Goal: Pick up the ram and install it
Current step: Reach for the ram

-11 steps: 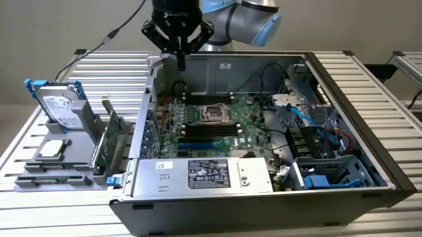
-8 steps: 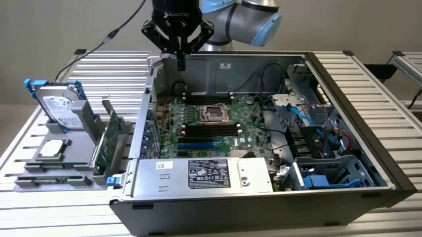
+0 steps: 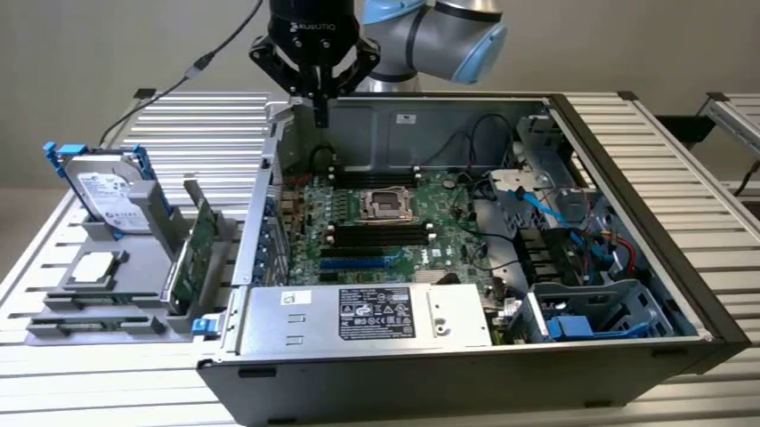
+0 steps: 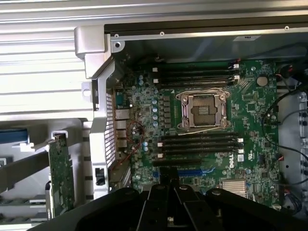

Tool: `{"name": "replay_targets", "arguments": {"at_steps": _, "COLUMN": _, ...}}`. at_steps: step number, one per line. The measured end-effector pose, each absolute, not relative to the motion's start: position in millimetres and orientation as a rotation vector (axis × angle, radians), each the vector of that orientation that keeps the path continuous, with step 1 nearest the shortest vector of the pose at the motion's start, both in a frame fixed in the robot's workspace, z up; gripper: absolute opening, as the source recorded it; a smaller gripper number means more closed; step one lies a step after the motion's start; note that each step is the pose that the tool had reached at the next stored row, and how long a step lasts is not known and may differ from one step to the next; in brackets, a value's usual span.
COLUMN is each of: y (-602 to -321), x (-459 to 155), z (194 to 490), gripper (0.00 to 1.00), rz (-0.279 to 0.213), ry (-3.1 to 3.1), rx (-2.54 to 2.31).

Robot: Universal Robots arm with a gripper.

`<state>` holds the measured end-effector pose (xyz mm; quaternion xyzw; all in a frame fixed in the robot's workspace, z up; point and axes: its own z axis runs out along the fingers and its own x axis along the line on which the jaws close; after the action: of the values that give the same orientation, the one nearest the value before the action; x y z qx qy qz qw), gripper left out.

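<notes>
The pincer (image 3: 319, 116) is hovering fully closed and seemingly empty above the open computer case (image 3: 404, 133), the black memory slots (image 3: 377, 236) lying below it lengthwise across the exterior view, though where the ram is sitting I cannot tell.

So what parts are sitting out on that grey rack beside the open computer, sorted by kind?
Hard drive: 1
Green card: 1
Silver chip: 1
Total: 3
</notes>
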<state>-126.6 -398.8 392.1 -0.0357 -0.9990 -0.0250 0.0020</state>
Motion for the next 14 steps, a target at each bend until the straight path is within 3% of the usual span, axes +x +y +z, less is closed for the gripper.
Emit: {"name": "replay_targets", "arguments": {"at_steps": 14, "y": -406, "x": -181, "z": 381, "gripper": 0.11, "rz": -0.075, "ry": -3.101, "rx": -0.112}}
